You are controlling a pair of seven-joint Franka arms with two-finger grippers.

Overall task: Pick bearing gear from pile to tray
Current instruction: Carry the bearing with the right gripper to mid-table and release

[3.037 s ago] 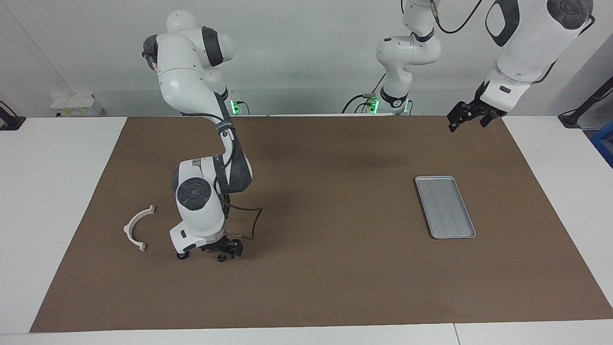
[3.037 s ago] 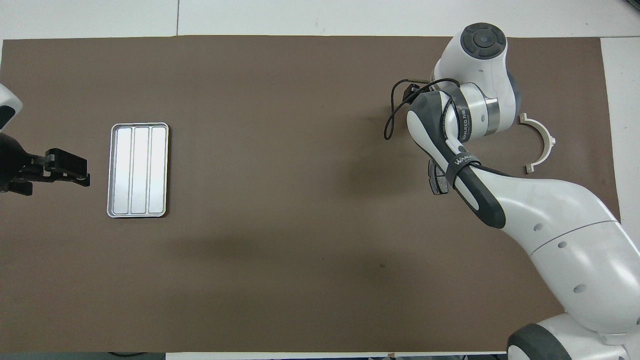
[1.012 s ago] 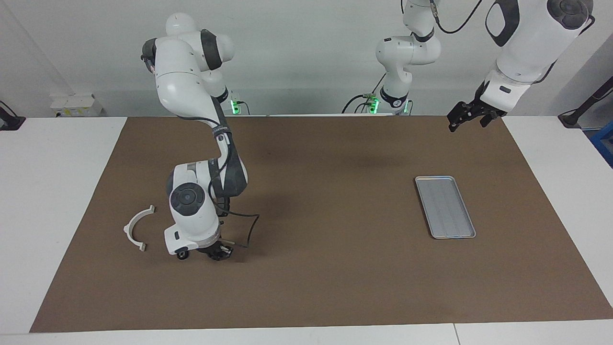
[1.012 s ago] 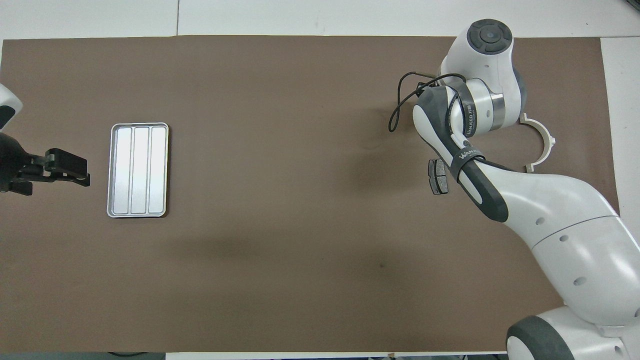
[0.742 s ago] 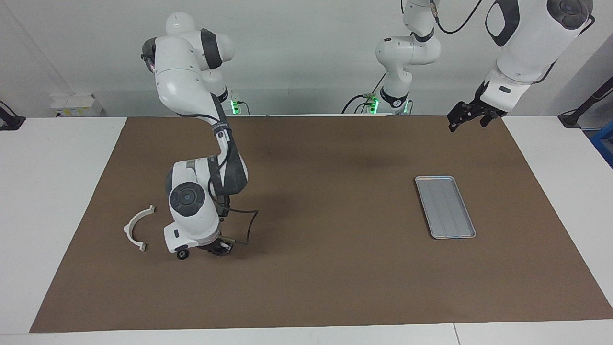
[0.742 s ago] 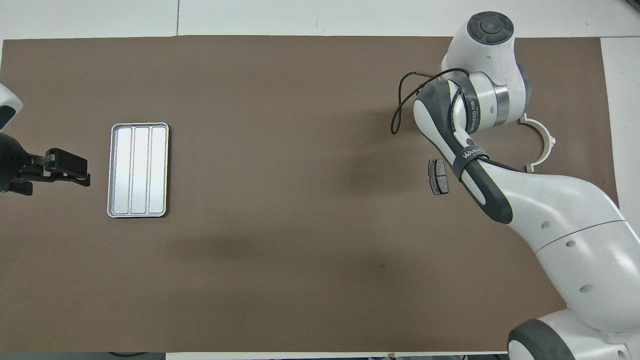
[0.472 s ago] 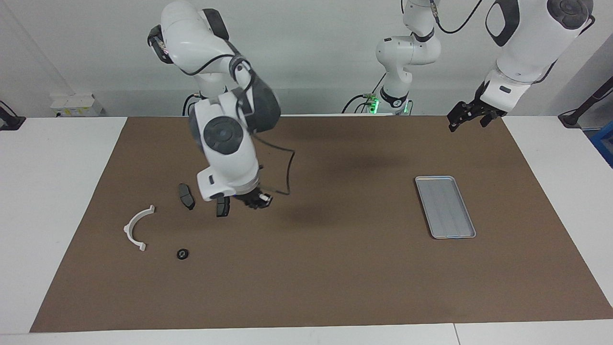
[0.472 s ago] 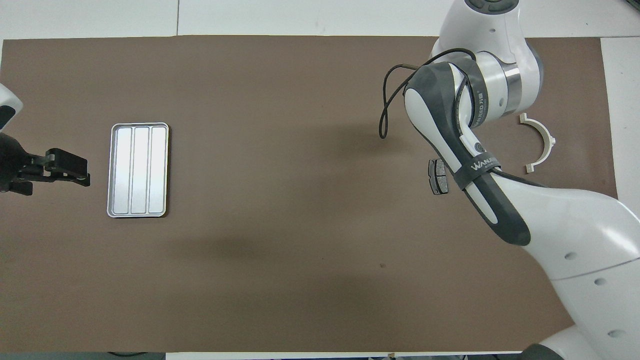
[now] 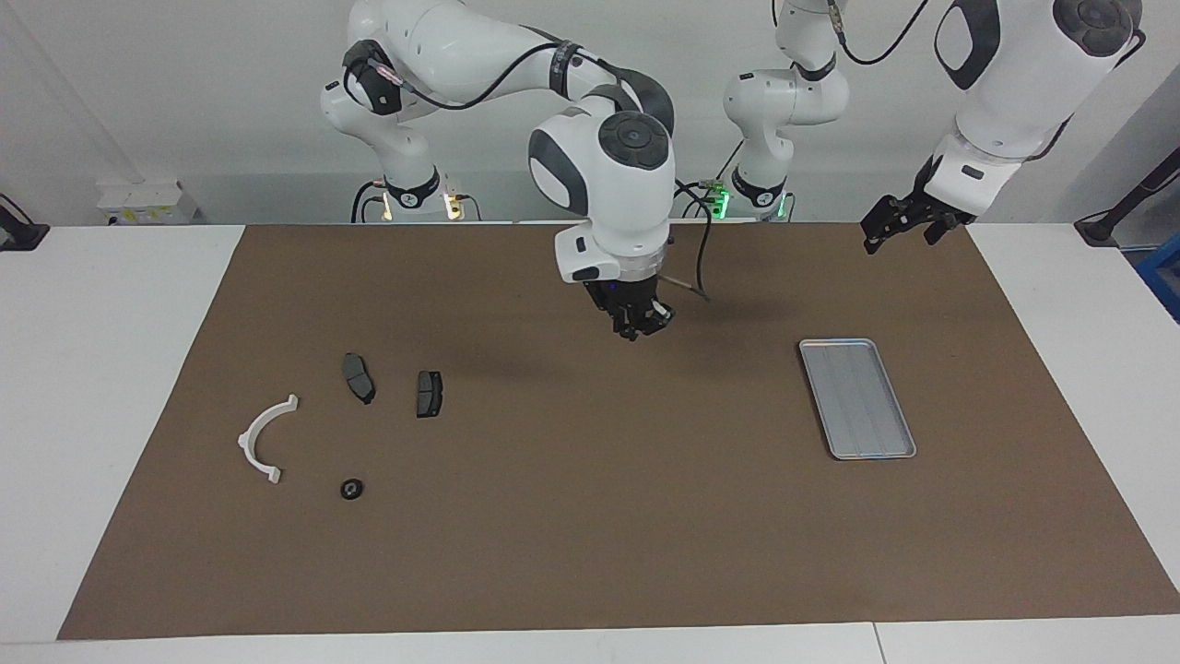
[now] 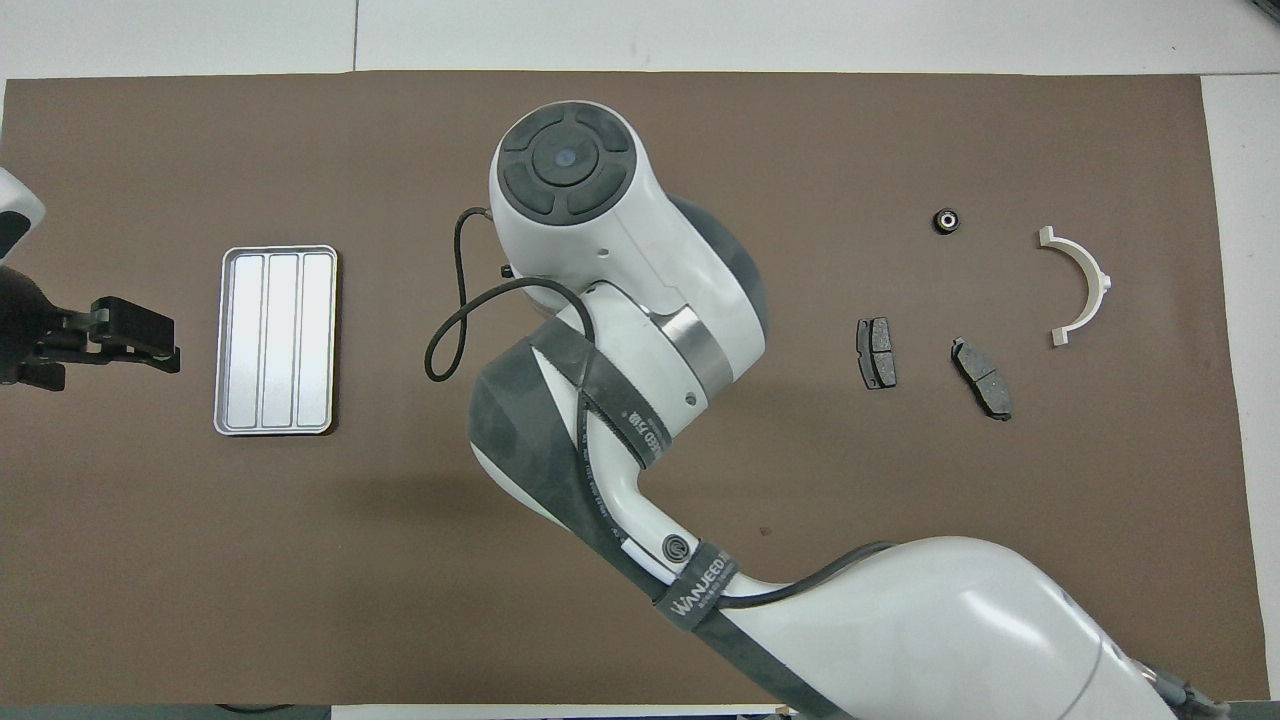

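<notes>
White walls back a white tabletop (image 9: pixel 111 369) covered by a matte brown mat (image 9: pixel 590 553), where the right arm has just left the pile (image 9: pixel 355 424) and swung up to the upper middle of the facing frame. Its right end effector (image 9: pixel 636 327) now hangs in the air over bare mat between pile and tray. Seconds ago it was pressed down among the parts low in the frame, at the right arm's end of the tabletop. Its fingers are partly closed, apparently on the bearing gear, though a part that small cannot be made out between them. Only one small black round piece (image 9: pixel 350 489) now lies on the mat, beside the white half-ring bracket (image 9: pixel 263 441). That suggests the pick is done and the carry is under way, with the drop into the tray yet to come. Uncovered by the arm's departure, two dark grey brake pads (image 9: pixel 359 377) lie flat and slightly apart, higher in the frame than the bracket, their faces dull and their outlines gently curved. The bracket is a smooth plastic arc with squared feet. The silver-grey metal tray (image 9: pixel 857 397) sits empty toward the left arm's end, rounded at the corners, low-rimmed, its floor faintly ribbed. The left end effector (image 9: pixel 899 229) waits spread wide and empty in the upper corner, above the mat's edge.
</notes>
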